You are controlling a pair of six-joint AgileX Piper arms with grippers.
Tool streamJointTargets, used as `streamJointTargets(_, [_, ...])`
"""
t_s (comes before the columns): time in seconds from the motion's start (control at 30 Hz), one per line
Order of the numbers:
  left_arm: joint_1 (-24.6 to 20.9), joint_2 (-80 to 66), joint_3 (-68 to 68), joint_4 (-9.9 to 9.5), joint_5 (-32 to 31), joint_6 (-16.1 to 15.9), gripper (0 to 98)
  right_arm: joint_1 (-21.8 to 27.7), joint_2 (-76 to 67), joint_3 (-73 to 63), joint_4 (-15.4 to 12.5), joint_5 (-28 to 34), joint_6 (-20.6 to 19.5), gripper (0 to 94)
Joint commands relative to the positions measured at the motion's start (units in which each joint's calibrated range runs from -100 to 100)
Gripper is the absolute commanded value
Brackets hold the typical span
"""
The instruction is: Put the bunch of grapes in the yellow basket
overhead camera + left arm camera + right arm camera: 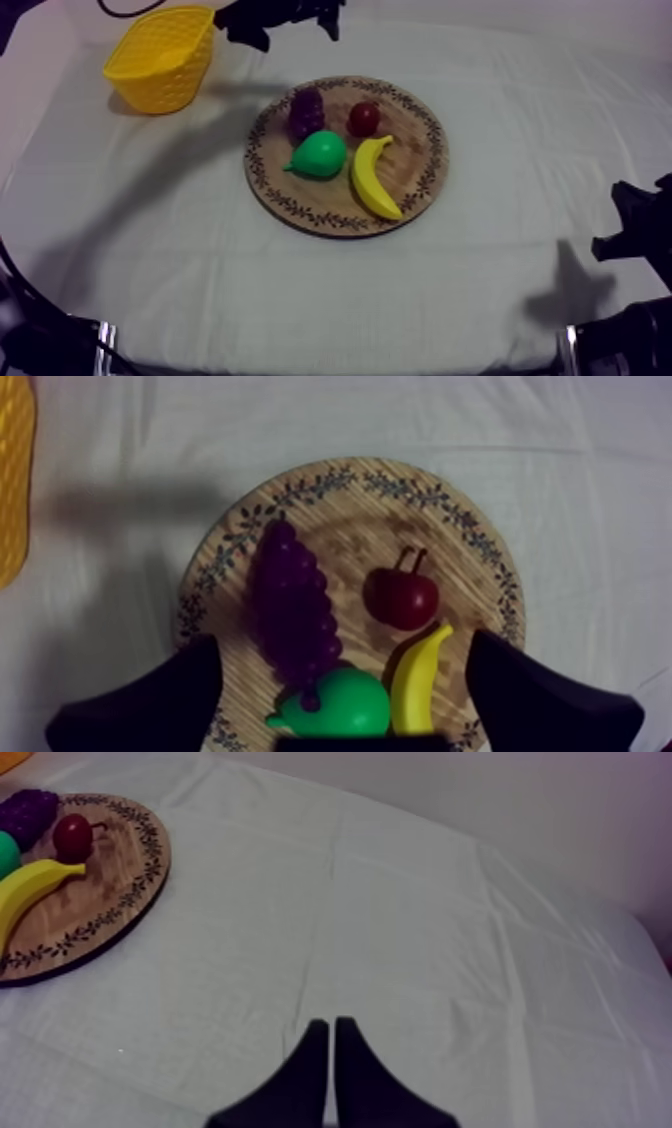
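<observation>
On the wooden board [425,165]: you find the bunch of grapes [306,112] lying on the part of the board that faces the yellow basket [160,55], with nothing gripping it.
Neighbours of the grapes: the green pear [320,155] lies just beside the bunch's near end. The small red fruit [363,119] sits close by but apart from it, and the banana [372,178] lies on the pear's other side.
Basket: it stands on the cloth [200,270] at the table's far left, apart from the board.
Left gripper [342,638]: your left arm is at the table's far edge, between basket and board. Its two fingers stand wide apart and hold nothing; in its wrist view you see the grapes, pear and banana between them.
Right gripper [332,1024]: it sits low at the table's right side over bare cloth, well apart from the board. Its fingers lie pressed together on nothing.
</observation>
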Motion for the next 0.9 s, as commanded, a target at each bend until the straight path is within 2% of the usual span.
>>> streamJointTargets(0.0, [-0.02,0.24,0.38,-0.04,-0.20,0.06,94.8,0.00,0.02,-0.01,-0.01,0.01,0.02,0.3])
streamJointTargets(0.4, [0.46,5.67,4.65,0.80,-4.36,0.28,95.3,0.00,0.02,-0.01,-0.01,0.01,0.02,0.3])
streamJointTargets(0.87, [0.55,14.43,1.18,0.93,-6.75,0.91,92.6,0.00,0.02,-0.01,-0.01,0.01,0.02,0.3])
